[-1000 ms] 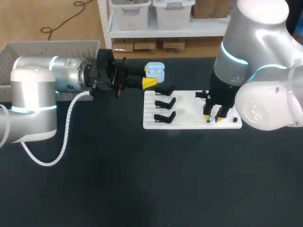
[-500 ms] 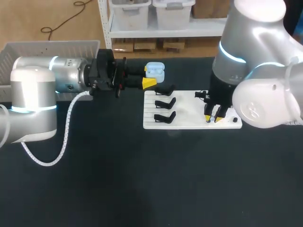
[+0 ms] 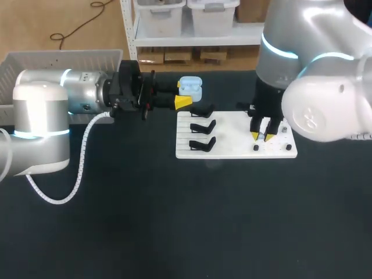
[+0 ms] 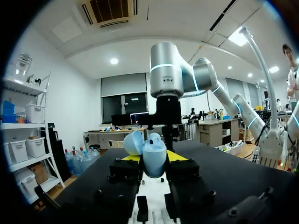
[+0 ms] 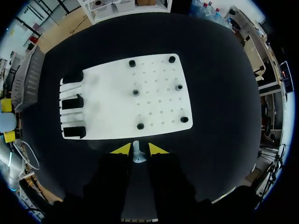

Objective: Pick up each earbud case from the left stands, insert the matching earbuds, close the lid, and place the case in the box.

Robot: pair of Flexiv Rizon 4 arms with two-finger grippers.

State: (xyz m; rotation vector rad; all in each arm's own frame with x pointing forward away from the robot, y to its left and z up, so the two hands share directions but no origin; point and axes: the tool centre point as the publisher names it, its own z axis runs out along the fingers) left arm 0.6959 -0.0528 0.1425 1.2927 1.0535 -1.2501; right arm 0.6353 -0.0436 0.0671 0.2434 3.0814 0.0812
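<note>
My left gripper (image 3: 185, 100) is shut on a light blue earbud case (image 3: 190, 87), held in the air behind the white board (image 3: 232, 152) with its lid open. In the left wrist view the case (image 4: 154, 159) sits between the yellow tips with its lid (image 4: 132, 142) tilted back. My right gripper (image 3: 263, 136) hangs over the board's right half, shut on a small whitish earbud (image 5: 136, 153) between its tips. Three black stands (image 3: 202, 127) on the board's left side are bare. The white box (image 3: 58, 58) is at the far left.
Several small black pegs (image 5: 135, 92) dot the right half of the white board (image 5: 112, 107). The black stands (image 5: 72, 102) line its left edge. Dark table (image 3: 186, 221) surrounds the board on all sides.
My right gripper narrowed its fingers on the earbud, then rose off the board and drifted slightly toward the far side. The left arm and the case have stayed put.
</note>
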